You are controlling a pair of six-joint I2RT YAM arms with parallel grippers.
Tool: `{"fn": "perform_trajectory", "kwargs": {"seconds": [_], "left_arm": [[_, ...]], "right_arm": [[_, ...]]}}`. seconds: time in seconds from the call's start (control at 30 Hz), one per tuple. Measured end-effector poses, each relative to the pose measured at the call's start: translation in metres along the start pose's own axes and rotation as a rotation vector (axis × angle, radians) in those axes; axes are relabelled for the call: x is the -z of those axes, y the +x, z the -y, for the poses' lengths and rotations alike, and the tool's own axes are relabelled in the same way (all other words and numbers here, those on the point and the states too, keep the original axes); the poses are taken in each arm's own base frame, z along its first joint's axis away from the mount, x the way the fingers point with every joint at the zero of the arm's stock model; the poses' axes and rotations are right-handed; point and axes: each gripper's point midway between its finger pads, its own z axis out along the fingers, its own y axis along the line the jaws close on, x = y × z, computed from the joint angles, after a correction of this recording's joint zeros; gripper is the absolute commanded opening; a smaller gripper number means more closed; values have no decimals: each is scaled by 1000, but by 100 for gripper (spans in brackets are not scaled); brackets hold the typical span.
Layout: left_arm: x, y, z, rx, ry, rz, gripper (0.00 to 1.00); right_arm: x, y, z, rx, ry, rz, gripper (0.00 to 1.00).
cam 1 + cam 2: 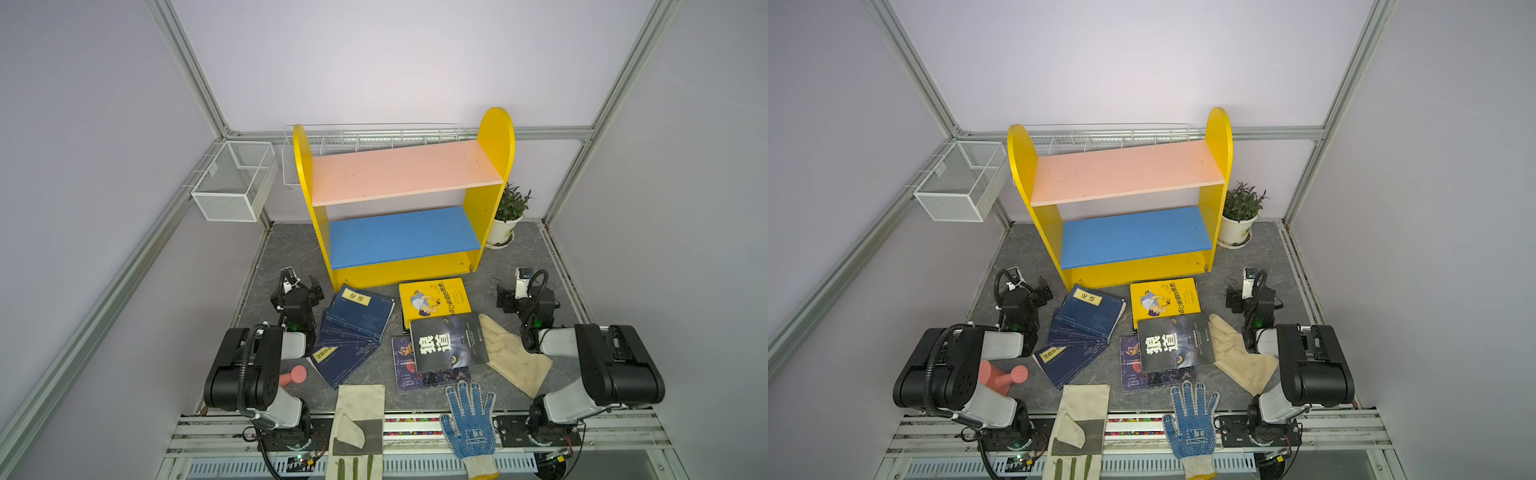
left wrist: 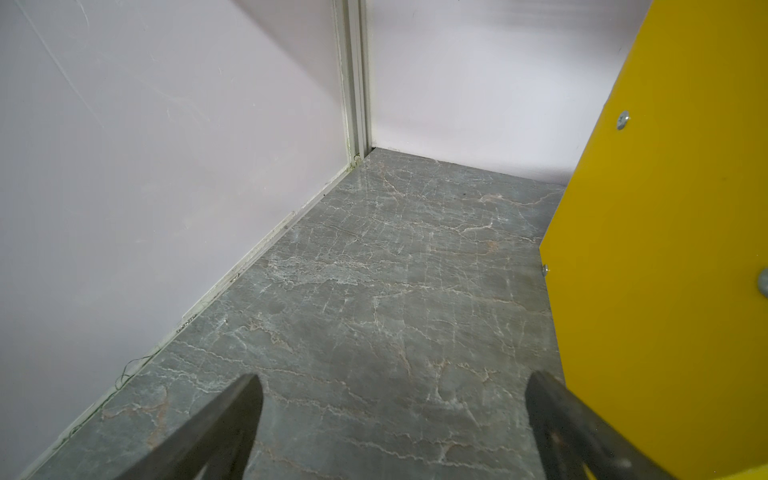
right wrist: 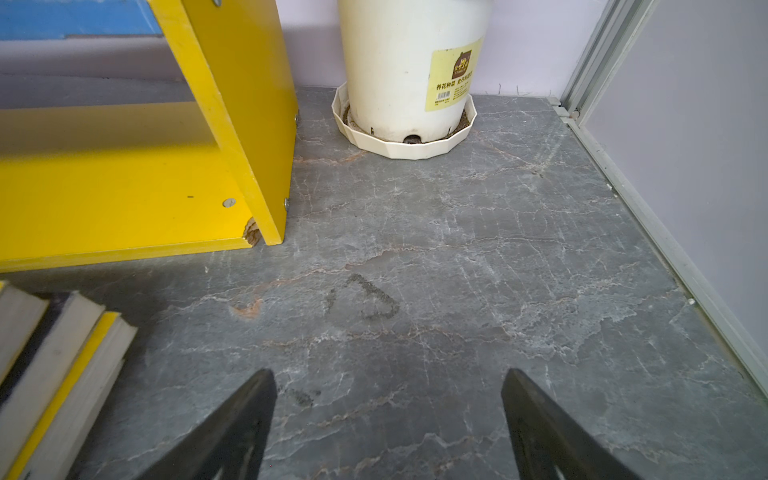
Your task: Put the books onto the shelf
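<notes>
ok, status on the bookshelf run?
Left gripper and right gripper open, empty, flanking the shelf. Books all flat in front of it, none shelved. Cream glove hard against the black book, may snag.

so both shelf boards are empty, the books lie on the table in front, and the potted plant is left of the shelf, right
Not quite: the potted plant stands right of the shelf, as both top views show. The rest holds: both boards are empty and the books lie on the table in front.
</notes>
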Motion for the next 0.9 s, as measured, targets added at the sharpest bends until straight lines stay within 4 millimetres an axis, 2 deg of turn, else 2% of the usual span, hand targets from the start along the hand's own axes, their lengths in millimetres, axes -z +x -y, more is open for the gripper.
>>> {"fn": "perform_trajectory", "kwargs": {"seconds": [0.6, 0.7, 0.77, 0.9], "left_arm": [[0, 0, 0, 0, -1, 0, 99], [4, -1, 3, -20, -1, -6, 99], [10, -8, 9, -40, 8, 6, 99], [35, -42, 23, -58, -4, 84, 99]], "right_arm": [[0, 0, 1, -2, -2, 0, 88], [1, 0, 6, -6, 44, -26, 88], [2, -13, 12, -20, 95, -64, 88], [10, -77, 25, -143, 216, -4, 88]]}}
